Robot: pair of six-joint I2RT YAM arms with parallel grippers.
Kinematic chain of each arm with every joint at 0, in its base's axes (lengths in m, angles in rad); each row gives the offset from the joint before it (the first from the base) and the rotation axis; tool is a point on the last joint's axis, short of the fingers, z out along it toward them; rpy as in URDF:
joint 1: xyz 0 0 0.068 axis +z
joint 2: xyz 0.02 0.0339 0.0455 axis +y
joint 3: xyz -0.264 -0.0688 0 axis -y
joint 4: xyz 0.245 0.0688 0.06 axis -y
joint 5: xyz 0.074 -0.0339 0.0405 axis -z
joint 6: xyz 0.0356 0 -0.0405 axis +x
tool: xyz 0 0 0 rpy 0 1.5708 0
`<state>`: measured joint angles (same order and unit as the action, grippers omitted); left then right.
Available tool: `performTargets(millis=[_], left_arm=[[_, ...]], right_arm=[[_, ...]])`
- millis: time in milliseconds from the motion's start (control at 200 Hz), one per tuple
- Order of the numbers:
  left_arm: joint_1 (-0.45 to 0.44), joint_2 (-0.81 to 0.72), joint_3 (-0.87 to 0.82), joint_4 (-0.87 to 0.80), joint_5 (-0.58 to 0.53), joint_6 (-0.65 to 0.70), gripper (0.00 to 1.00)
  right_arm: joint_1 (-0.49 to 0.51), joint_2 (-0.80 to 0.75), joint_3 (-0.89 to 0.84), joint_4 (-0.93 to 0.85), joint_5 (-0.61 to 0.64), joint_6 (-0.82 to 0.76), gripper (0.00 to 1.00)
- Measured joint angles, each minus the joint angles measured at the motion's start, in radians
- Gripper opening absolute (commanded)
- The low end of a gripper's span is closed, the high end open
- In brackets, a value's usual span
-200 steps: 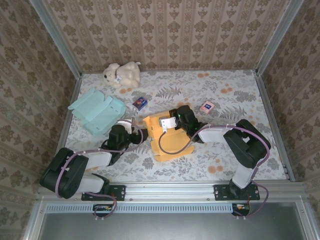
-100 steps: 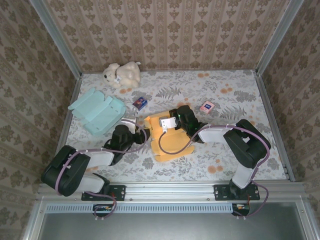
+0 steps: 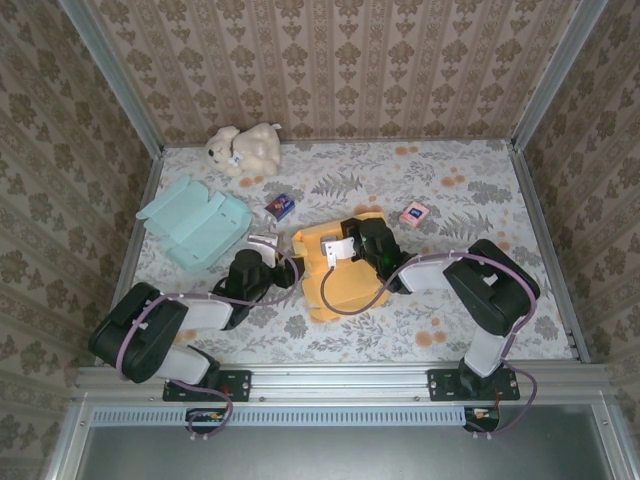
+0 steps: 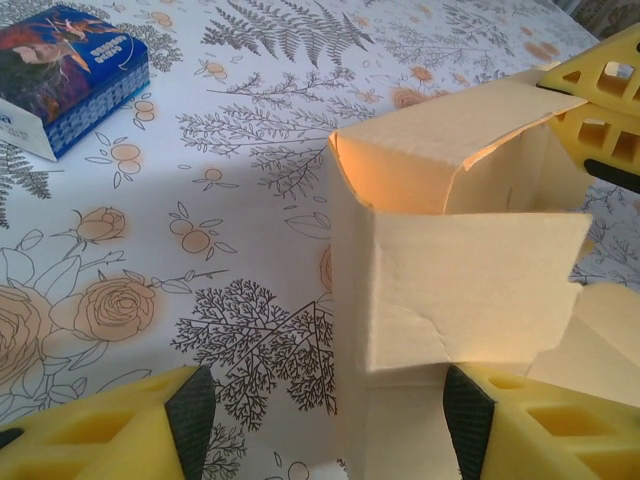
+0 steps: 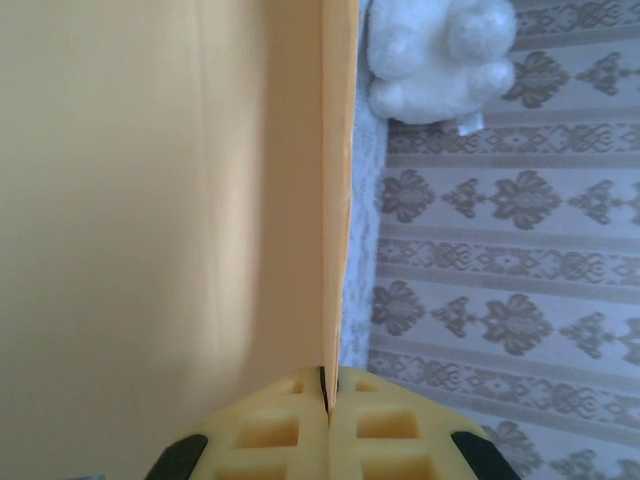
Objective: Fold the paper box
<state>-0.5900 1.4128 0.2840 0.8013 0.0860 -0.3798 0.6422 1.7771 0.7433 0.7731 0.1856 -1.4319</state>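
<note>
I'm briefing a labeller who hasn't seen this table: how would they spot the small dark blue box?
Start at the white plush toy by the back wall and come forward. The small dark blue box lies between the teal paper box on the left and the orange paper box. Its dark printed top sets it apart from the similar-sized pink box further right.

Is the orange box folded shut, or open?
Partly folded, not shut: on the box, walls stand up and one flap bends over the top, but the front panel sits loose. The right pincer pinches one panel's edge.
</note>
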Motion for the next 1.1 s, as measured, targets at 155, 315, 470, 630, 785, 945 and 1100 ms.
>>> performTargets(millis=[155,315,470,630,785,945,1100], left_arm=[[-0.011,0.000,0.000,0.007,-0.004,0.000,0.65],[-0.019,-0.001,0.000,0.008,-0.005,0.008,0.62],[-0.020,-0.002,0.000,0.007,-0.012,0.023,0.62],[-0.020,-0.069,-0.007,-0.021,-0.039,0.048,0.62],[-0.025,-0.286,-0.040,-0.108,-0.127,0.044,0.61],[-0.024,-0.462,-0.093,-0.200,-0.233,0.036,0.60],[-0.003,-0.453,-0.093,-0.281,-0.269,0.036,0.59]], right_arm=[[0.007,0.044,-0.017,0.116,0.025,-0.037,0.00],[0.008,0.044,-0.023,0.162,0.026,-0.042,0.00],[0.008,0.044,-0.031,0.184,0.026,-0.044,0.00],[0.008,0.045,-0.032,0.197,0.029,-0.058,0.00],[0.005,0.049,-0.032,0.198,0.029,-0.058,0.00],[0.003,0.049,-0.032,0.198,0.029,-0.058,0.00],[0.003,0.051,-0.032,0.209,0.029,-0.058,0.00]])
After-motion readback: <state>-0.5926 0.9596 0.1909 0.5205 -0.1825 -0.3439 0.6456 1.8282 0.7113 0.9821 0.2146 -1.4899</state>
